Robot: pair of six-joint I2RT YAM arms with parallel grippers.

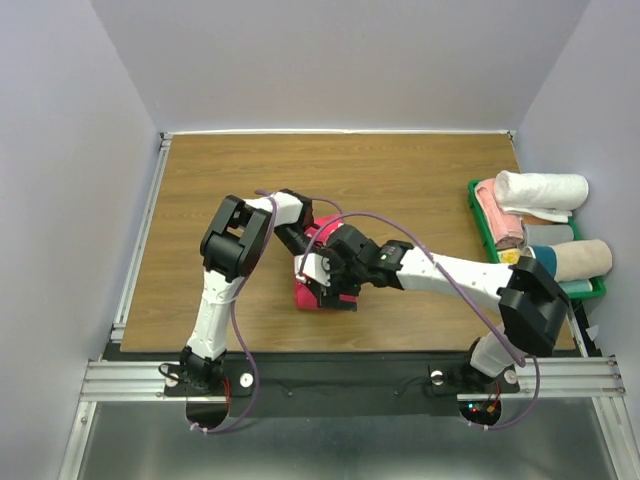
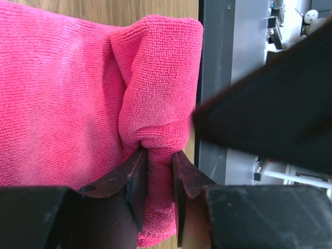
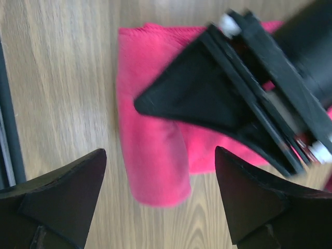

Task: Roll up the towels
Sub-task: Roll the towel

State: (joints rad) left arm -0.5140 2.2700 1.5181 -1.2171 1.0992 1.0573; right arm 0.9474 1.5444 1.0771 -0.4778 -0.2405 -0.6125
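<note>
Centre of counter (image 1: 400, 180): pink towel (image 1: 306, 296), one edge rolled over, lying on the wood.
Clenched on its bunched end fold: left gripper (image 2: 160, 155).
Just above the towel: right gripper (image 3: 160, 151), released, holding nothing.
Right edge, farther back: green bin (image 1: 474, 200) with rolled towels (image 1: 542, 190).

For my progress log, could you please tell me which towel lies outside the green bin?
The bright pink towel, mid-table, pinched by the left gripper; the other towels are rolled up in the bin.
</note>
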